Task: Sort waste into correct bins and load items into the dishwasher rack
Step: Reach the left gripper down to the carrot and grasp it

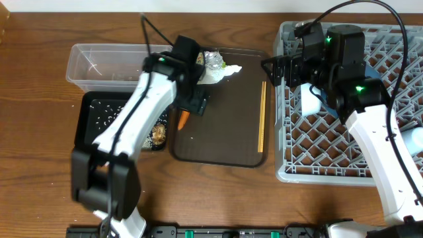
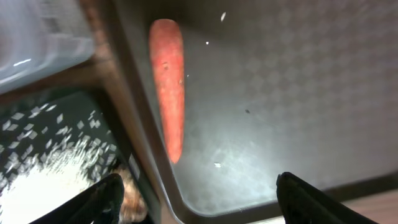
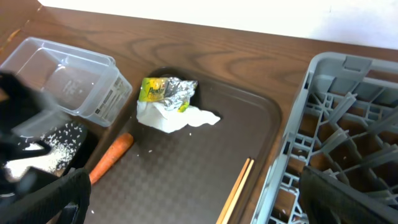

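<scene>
The orange carrot [image 2: 169, 87] lies on the dark brown tray [image 2: 280, 93], long axis along its left rim, tip toward the left jaws, spread wide and empty; the right jaws gape empty too.

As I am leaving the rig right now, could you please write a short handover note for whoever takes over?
Left gripper: open, poised over the orange carrot at the left edge of the dark brown serving tray.
Right gripper: open, empty, at the left edge of the grey plastic dishwasher rack.
Done: white rice grains and brown food lump lie in the shallow black tray.
Left: carrot, crumpled silver foil, yellow-green wrapper, white paper napkin and thin wooden chopsticks, all on the brown tray.
</scene>
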You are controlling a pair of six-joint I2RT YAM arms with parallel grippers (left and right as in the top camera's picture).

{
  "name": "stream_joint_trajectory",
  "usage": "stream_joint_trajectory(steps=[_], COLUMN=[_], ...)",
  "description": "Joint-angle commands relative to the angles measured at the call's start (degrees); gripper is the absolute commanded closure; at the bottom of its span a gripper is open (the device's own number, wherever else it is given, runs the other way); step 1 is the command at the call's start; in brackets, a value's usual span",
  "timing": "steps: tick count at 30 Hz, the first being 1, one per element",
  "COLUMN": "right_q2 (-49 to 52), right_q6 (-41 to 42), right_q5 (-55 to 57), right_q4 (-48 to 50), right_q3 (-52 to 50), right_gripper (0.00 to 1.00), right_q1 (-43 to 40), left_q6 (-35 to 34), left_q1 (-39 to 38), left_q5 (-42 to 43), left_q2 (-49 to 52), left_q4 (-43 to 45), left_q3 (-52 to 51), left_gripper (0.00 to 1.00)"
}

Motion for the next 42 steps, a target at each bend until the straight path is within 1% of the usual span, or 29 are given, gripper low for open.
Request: stream_joint_trajectory(steps=[1,3,6,12,13,17,18,22,23,27,31,36,39,40,42], right_q2=[-0.24,-0.24,-0.24,-0.24,-0.24,-0.24,-0.24,-0.24,-0.24,-0.24,-0.24,-0.24,-0.24,-0.24,-0.24], right_q6=[1.25,1.25,1.25,1.25,1.27,1.25,1.25,1.25,1.25,1.22,1.2,1.2,1.2,1.2,1.2], right_q5=[-0.72,-0.72,-0.72,-0.72,-0.72,-0.72,-0.72,-0.74,-0.72,-0.72,-0.7,-0.68,-0.66,-0.66,-0.04], right_q4=[-0.7,-1.22,-1.64,-2.49,-2.69,-2.89,-2.86,-3.06,-3.21,-3.72,-3.67,-3.69,-3.67,-3.54,-3.52], right_q3=[0.17,0.17,0.17,0.17,0.17,0.17,0.17,0.17,0.17,0.17,0.17,0.17,0.17,0.17,0.17], right_gripper=[0.01,0.01,0.01,0.01,0.01,0.01,0.01,0.01,0.01,0.01,0.01,0.01,0.01,0.01,0.01], right_q1=[0.17,0.17,0.17,0.17,0.17,0.2,0.2,0.2,0.2,0.2,0.17,0.15,0.15,0.15,0.15], left_q6=[3.56,4.35,4.35,4.79,4.76,4.76,4.76,4.72,4.72,4.42,1.64,-0.5,-0.66,-0.66,-0.66], left_q1=[-0.24,-0.24,-0.24,-0.24,-0.24,-0.24,-0.24,-0.24,-0.24,-0.24,-0.22,0.22,1.16,1.31,1.38], left_q5=[-0.48,-0.48,-0.48,-0.52,-0.52,-0.5,-0.5,-0.46,-0.46,-0.5,-0.5,-0.52,-0.5,-0.48,-0.48], left_q2=[3.43,5.77,8.87,14.64,15.26,16.0,16.0,16.0,15.96,15.13,12.59,6.01,1.64,0.68,-0.09], left_q4=[1.09,2.4,3.93,5.09,5.29,6.8,7.21,7.28,6.88,3.72,-0.92,-4.76,-4.0,-3.13,-1.03], left_q3=[0.13,0.13,0.13,0.13,0.13,0.13,0.13,0.13,0.15,0.92,2.54,2.58,2.58,2.58,2.56], left_gripper=[0.22,0.22,0.28,0.28,0.31,0.36,0.39,0.62,0.66,0.66,0.67,0.68,0.68,0.66,0.53])
